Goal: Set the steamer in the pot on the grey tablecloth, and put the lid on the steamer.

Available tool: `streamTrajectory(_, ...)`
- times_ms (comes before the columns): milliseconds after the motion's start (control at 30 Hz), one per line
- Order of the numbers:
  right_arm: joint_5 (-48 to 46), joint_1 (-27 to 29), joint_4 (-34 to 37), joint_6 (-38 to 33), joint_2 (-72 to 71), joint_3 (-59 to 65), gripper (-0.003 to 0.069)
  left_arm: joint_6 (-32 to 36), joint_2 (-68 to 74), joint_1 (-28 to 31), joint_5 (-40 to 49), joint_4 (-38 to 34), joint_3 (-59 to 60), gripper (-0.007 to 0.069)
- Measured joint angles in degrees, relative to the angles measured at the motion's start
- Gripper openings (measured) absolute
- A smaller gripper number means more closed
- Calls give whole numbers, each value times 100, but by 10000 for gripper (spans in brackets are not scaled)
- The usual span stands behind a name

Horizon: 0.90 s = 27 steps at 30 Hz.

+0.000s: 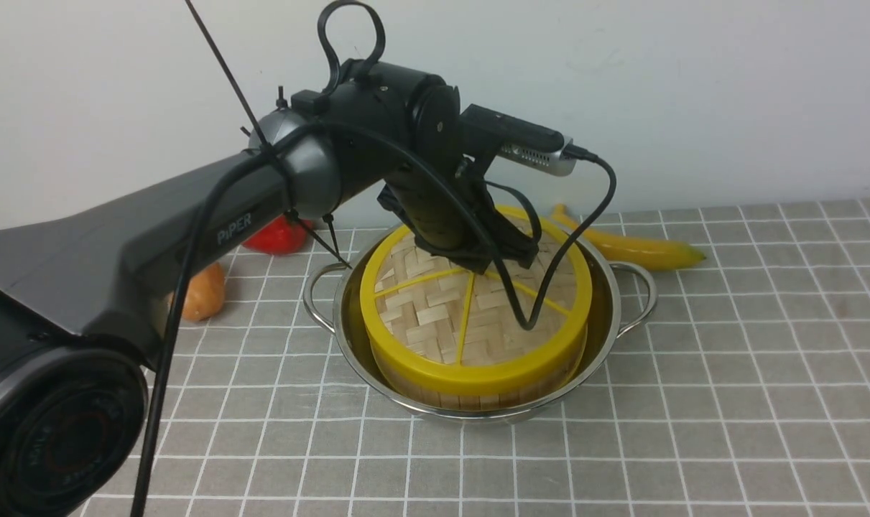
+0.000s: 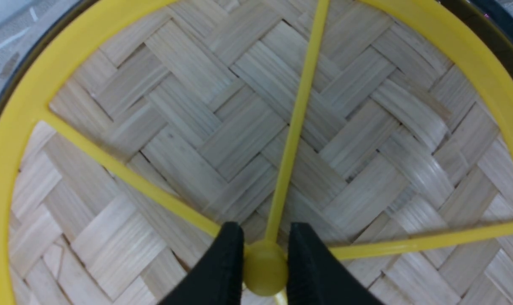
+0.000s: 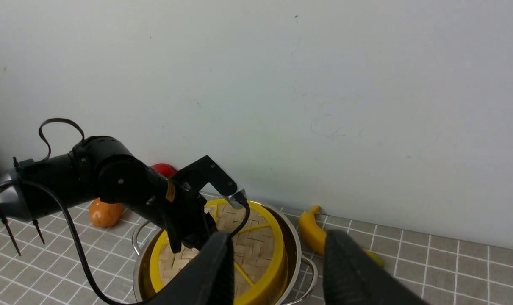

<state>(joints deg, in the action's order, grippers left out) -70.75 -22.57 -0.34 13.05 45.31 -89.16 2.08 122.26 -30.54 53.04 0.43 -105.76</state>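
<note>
**Position.** The pot (image 1: 608, 309) stands on the tablecloth (image 1: 729, 359) about mid-counter. The steamer (image 1: 470, 396) sits inside it and the lid (image 1: 435, 316) lies over the steamer. The lid's near rim looks seated. Its far rim is hidden behind the left arm, so we cannot confirm that side.

**Left jaws.** They are drawn in narrow on the lid's centre knob (image 2: 264, 271), with a finger (image 2: 222, 271) against each side and no gap showing. They hold the lid by that knob alone.

**Right jaws.** They are spread wide and empty, fingers (image 3: 216, 271) held high and well apart from the pot.

**Risks, in our judgement:**

1. If the left arm rises before the jaws part clear of the knob, the lid could come up with it. It could also be dragged sideways and left cocked on the steamer's rim.
2. A cable (image 1: 546, 287) hangs in a loop from the left wrist down onto the lid's weave. On withdrawal it could catch a spoke or the rim and tip the lid.
3. The steamer is narrower than the pot, with a gap around it. A sideways pull through the knob could slide it against the pot wall and leave it off centre.
4. A banana (image 1: 636, 248) lies just behind the pot toward the far edge. A red item (image 1: 276, 237) and an orange one (image 1: 201, 294) lie near the far-left corner, under the left arm. A low retreat could sweep them.
</note>
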Motion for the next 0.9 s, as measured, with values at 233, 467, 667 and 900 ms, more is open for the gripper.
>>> streamTrajectory(233,0,0,34,0,0,0,306,0,52,0,104,0,-94,417)
streamTrajectory(467,0,0,34,0,0,4,306,0,153,0,1057,146,-1067,609)
streamTrajectory(667,0,0,34,-6,0,7,306,0,104,0,1603,702,-1940,523)
streamTrajectory(900,7,0,34,-178,-4,290,306,0,-544,0,1644,1310,-1977,76)
